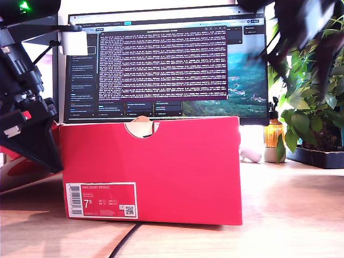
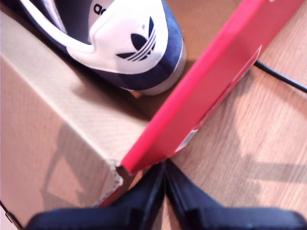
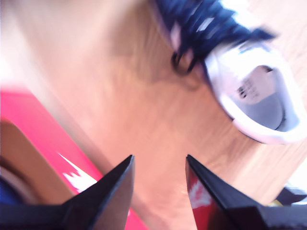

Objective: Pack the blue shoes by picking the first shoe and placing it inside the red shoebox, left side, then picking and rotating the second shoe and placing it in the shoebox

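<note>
One shoe (image 2: 129, 43) sits in the box (image 2: 211, 86) just ahead of my first gripper (image 2: 164, 191), closed and empty, while the other shoe (image 3: 240, 72) lies on the tabletop (image 3: 144, 120) ahead of my second gripper (image 3: 158, 187), open, nearer it.

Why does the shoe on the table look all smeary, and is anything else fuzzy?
In the second wrist view the shoe and the table are streaked by motion blur. In the exterior view the red box is sharp, but a dark arm at the top is smeared. The first wrist view is crisper, with the heel of the shoe in the box clear and my first gripper's fingers soft.
</note>
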